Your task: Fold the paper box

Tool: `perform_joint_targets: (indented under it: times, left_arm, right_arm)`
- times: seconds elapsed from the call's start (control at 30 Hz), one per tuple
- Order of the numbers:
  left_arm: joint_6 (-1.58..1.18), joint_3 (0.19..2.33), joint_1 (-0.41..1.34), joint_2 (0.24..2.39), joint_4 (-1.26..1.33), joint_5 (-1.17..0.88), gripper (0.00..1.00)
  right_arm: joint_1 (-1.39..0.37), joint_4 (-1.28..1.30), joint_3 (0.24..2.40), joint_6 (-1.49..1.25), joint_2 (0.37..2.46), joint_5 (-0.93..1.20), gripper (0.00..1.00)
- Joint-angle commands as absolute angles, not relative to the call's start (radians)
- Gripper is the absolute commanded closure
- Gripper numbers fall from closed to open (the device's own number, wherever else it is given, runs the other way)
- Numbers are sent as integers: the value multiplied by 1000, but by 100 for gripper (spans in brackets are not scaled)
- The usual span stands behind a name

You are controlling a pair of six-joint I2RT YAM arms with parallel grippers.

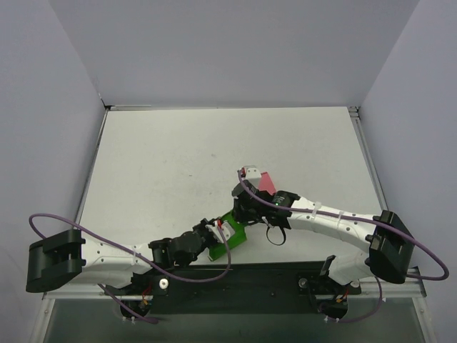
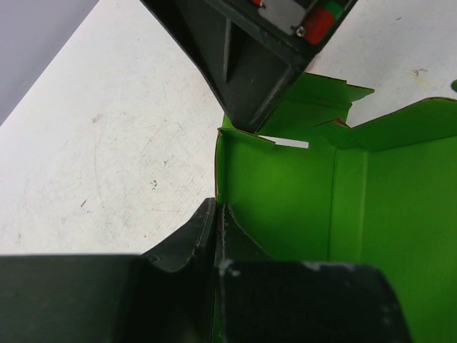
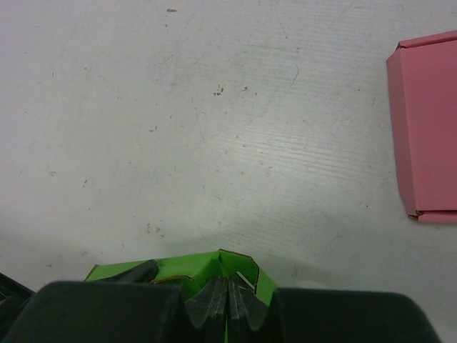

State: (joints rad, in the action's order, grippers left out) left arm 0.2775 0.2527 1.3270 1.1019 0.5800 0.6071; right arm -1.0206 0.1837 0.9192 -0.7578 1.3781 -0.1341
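The green paper box (image 1: 230, 236) lies near the table's front edge, between both grippers. My left gripper (image 1: 214, 234) is shut on its left wall; in the left wrist view the fingertips (image 2: 216, 214) pinch the thin wall, with the open green inside (image 2: 307, 207) to the right. My right gripper (image 1: 241, 212) is shut on the box's far edge; in the right wrist view its pads (image 3: 230, 300) clamp a green flap (image 3: 214, 266). The right gripper's body (image 2: 250, 57) shows above the box in the left wrist view.
A flat pink box (image 1: 267, 183) lies just beyond the right gripper, at the right edge of the right wrist view (image 3: 427, 128). The white table (image 1: 214, 157) stretches beyond, with grey walls around it.
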Motion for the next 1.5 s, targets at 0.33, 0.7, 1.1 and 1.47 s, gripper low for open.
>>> perform_joint_targets:
  times: [0.33, 0.7, 1.1, 1.47]
  left_arm:
    - [275, 233, 1331, 1034, 650, 592, 100]
    - [276, 239, 1330, 1045, 650, 610, 100]
    - [351, 238, 1370, 1022, 684, 701, 100]
    - [374, 265, 1391, 1086, 701, 765, 100]
  right_arm:
    - [-1043, 157, 940, -735, 1404, -163, 95]
    - [-1046, 100, 962, -747, 1424, -121, 95]
    - [-1051, 275, 864, -749, 1266, -253, 62]
    - [-1077, 279, 822, -799, 1267, -230, 63]
